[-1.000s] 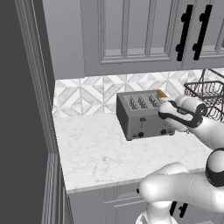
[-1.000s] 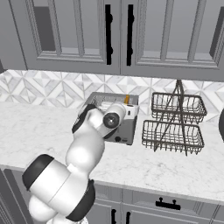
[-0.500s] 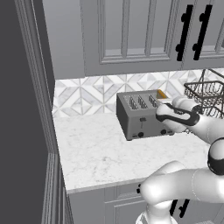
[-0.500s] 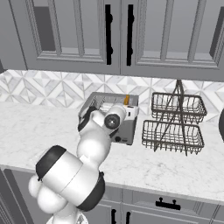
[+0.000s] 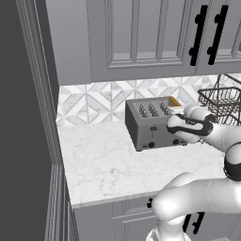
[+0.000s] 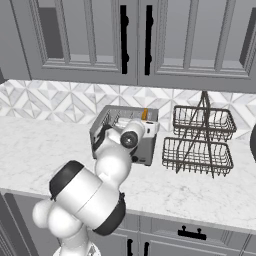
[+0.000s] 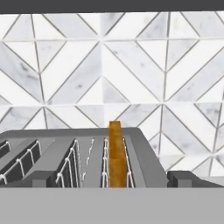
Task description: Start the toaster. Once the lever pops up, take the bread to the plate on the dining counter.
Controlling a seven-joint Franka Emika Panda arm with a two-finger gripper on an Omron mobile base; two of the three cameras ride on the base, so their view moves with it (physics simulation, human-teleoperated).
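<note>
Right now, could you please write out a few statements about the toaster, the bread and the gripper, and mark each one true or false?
1. The bread stands on edge in a slot of the toaster. True.
2. The gripper is shut on the bread. False: its jaws stand open, one finger tip to each side of the slice, and hold nothing.
3. A two-tier wire basket stands on the counter beside the toaster. True.
4. The toaster lies tipped over on its side. False: it stands upright, slots facing up.
5. The bread sits in the slot at the toaster's end nearest the wire basket. True.
</note>
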